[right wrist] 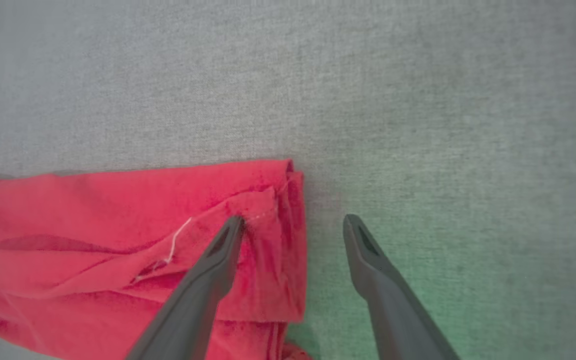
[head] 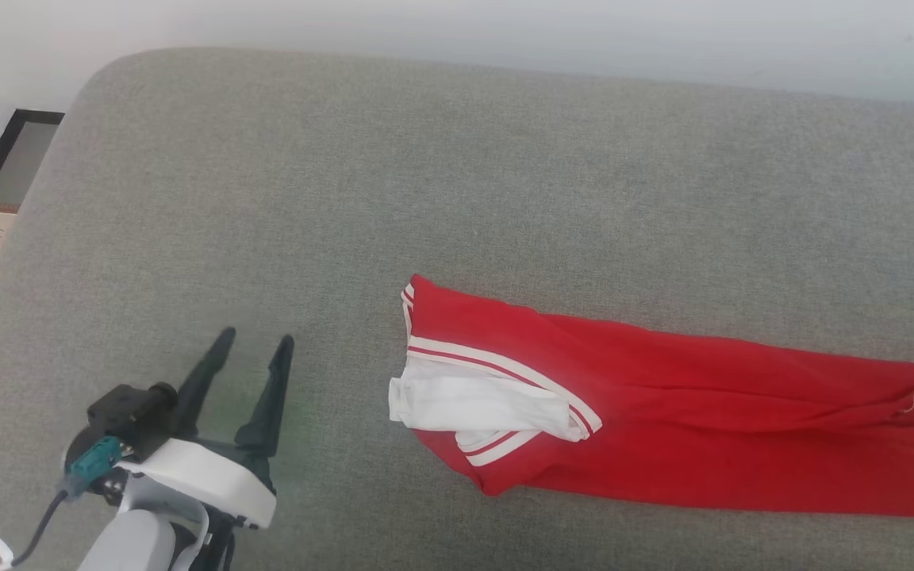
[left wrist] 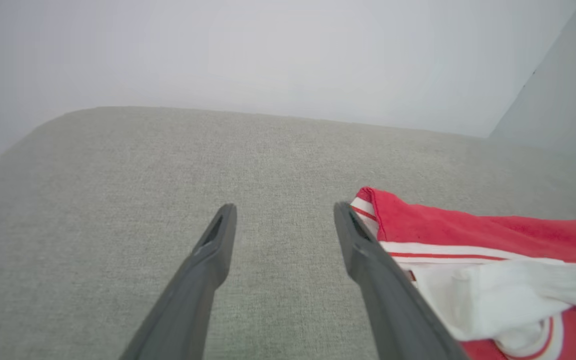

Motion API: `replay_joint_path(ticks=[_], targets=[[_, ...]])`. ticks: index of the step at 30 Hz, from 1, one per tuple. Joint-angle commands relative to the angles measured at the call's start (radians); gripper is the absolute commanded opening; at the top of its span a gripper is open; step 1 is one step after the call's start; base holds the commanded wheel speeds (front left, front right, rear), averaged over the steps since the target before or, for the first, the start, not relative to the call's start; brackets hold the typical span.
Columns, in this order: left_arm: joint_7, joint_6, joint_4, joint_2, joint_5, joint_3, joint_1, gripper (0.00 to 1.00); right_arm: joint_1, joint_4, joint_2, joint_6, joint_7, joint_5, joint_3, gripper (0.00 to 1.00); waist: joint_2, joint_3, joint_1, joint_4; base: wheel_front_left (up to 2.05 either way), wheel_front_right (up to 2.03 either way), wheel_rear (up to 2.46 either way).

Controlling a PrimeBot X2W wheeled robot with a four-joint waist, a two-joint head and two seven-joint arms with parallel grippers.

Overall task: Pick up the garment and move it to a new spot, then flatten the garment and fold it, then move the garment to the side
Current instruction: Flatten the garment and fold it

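Beneath the left gripper (head: 257,335) and spreading far to its right: a broad grey woven cushion (head: 457,182).

Garment (head: 663,412) lies on the cushion, to the right of the left gripper, with a strip of bare grey between them in the head view. Long axis runs sideways, from one gripper across to the other. White end with striped bands points at the left gripper, crumpled over the red. Plain red end lies at the right gripper (right wrist: 294,219), folded edge with a loose pale thread.

Left gripper: jaws spread wide, nothing between them, bare cushion ahead of the fingertips.

Right gripper: jaws spread wide, holding nothing. Its left finger sits over the garment's red end; contact cannot be told. Its right finger is over bare cushion, just beside the garment's edge.
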Motion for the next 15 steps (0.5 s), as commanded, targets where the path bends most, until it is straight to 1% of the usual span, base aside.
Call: replay_joint_path(ticks=[1, 3, 6, 8, 10, 11, 13, 15], targets=[[-0.004, 0.002, -0.006, -0.009, 0.024, 0.018, 0.012, 1.0, 0.01, 0.004, 0.001, 0.0, 0.008, 0.001, -0.004, 1.0, 0.0, 0.0, 0.0, 0.0, 0.0, 0.0, 0.0], [-0.004, 0.001, -0.027, -0.038, 0.096, 0.062, 0.024, 1.0, 0.014, 0.011, 0.006, 0.0, 0.02, -0.005, -0.014, 1.0, 0.0, -0.001, 0.0, 0.0, 0.0, 0.0, 0.0], [-0.004, 0.001, -0.046, -0.079, 0.194, 0.119, 0.036, 1.0, 0.007, 0.018, 0.034, 0.0, 0.054, -0.011, -0.015, 1.0, 0.0, 0.002, 0.0, -0.002, 0.0, 0.0, 0.0], [-0.004, 0.0, -0.057, -0.108, 0.239, 0.154, 0.044, 1.0, -0.003, 0.024, 0.059, 0.0, 0.079, -0.026, -0.002, 1.0, 0.0, 0.006, 0.0, -0.003, 0.0, 0.0, 0.0], [-0.004, -0.003, -0.066, -0.126, 0.293, 0.177, 0.049, 1.0, -0.011, 0.033, 0.094, 0.0, 0.103, -0.046, 0.013, 1.0, 0.0, 0.01, 0.0, -0.003, 0.0, 0.0, 0.0], [-0.005, -0.005, -0.068, -0.141, 0.301, 0.191, 0.051, 1.0, -0.018, 0.04, 0.108, 0.0, 0.115, -0.056, 0.019, 1.0, 0.0, 0.013, 0.0, -0.003, 0.0, 0.0, 0.0], [-0.005, -0.011, -0.065, -0.152, 0.336, 0.21, 0.055, 1.0, -0.03, 0.059, 0.135, 0.0, 0.133, -0.083, 0.03, 1.0, 0.0, 0.017, 0.0, -0.003, 0.0, 0.0, 0.0], [-0.005, -0.014, -0.052, -0.17, 0.343, 0.223, 0.057, 1.0, -0.044, 0.076, 0.161, 0.0, 0.147, -0.107, 0.036, 1.0, 0.0, 0.022, 0.0, -0.003, 0.0, 0.0, 0.0]])
